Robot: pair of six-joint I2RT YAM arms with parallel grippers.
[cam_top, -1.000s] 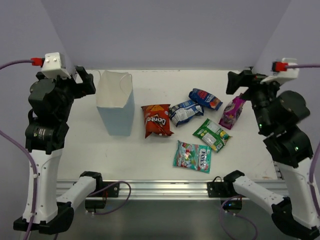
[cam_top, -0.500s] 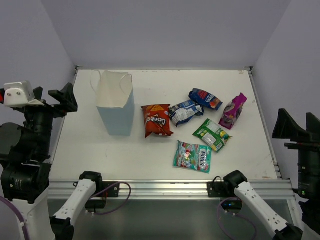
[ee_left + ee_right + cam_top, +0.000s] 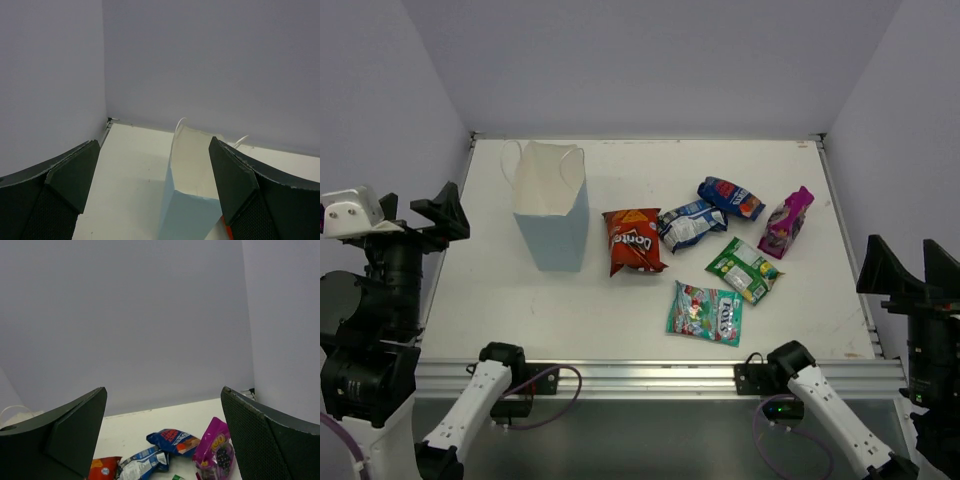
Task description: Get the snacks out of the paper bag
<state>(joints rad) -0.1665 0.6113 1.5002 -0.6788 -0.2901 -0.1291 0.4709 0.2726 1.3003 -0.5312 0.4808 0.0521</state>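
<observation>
My left gripper (image 3: 420,208) sits left of the paper bag (image 3: 560,235) and nearer to me than it. Its jaws stand wide apart with nothing between them. My right gripper (image 3: 903,262) is far to the bag's right, past the table (image 3: 520,300) edge, and is just as wide and empty.

The bag stands upright with its long axis vertical and its mouth facing up. It lies ahead and to the right of the left gripper, so that arm is clearly the nearer one for any reach down into it.

All six snacks lie flat on the table to the bag's right, and none touches it:
- The teal packet (image 3: 705,312) is nearest me.
- The green-yellow packet (image 3: 744,268) is just beyond it, further right.
- The red-orange packet (image 3: 633,241) lies just beside the bag.
- The blue-white packet (image 3: 690,224) touches the red-orange packet's right edge.
- The magenta packet (image 3: 786,222) is farthest right of the bag.
- The dark blue packet (image 3: 730,198) is farthest back, about level with the bag's rear rim.

From above and from my left wrist I see only the bag's white inner wall, though the floor of the bag is not fully in view. I judge the unpacking done.
</observation>
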